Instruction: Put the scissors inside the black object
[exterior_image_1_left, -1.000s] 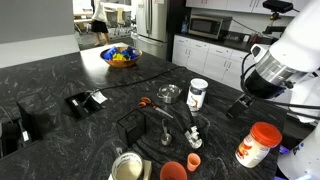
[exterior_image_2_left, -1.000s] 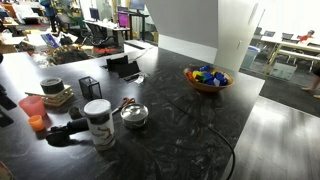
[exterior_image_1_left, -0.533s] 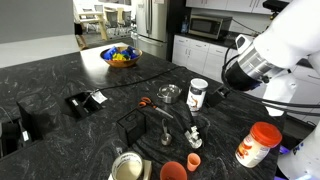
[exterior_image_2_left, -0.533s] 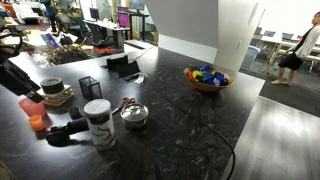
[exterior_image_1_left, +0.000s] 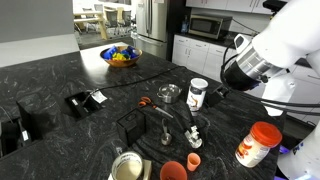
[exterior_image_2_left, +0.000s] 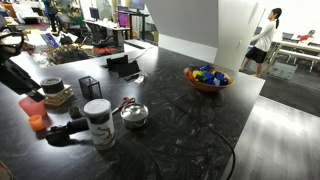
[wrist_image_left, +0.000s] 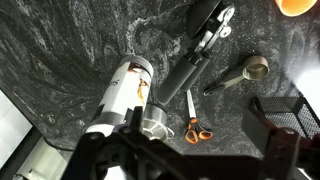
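The scissors (wrist_image_left: 193, 121), with orange-red handle loops and slim silver blades, lie flat on the dark marbled counter. They also show in both exterior views (exterior_image_1_left: 146, 102) (exterior_image_2_left: 125, 103), beside a small metal cup. The black object, a low thin-walled basket (wrist_image_left: 292, 116), stands just right of them in the wrist view and also shows in both exterior views (exterior_image_1_left: 129, 123) (exterior_image_2_left: 90, 87). My gripper (wrist_image_left: 195, 165) hangs high, well to one side of the scissors, jaws wide apart and empty. In an exterior view it (exterior_image_1_left: 216, 92) is beside the white bottle.
A white bottle (exterior_image_1_left: 197, 93) (wrist_image_left: 122, 97), a small metal cup (exterior_image_1_left: 169, 94), a black tool (wrist_image_left: 196, 58) and a measuring spoon (wrist_image_left: 246, 71) crowd round the scissors. Orange-red cups (exterior_image_1_left: 173, 171), an orange-lidded jar (exterior_image_1_left: 258, 143), a labelled flat black item (exterior_image_1_left: 85, 100) and a bowl of colourful items also stand on the counter.
The arm swung left toward the white bottle between one second and half a second ago, then held still. The scissors and basket have not moved.
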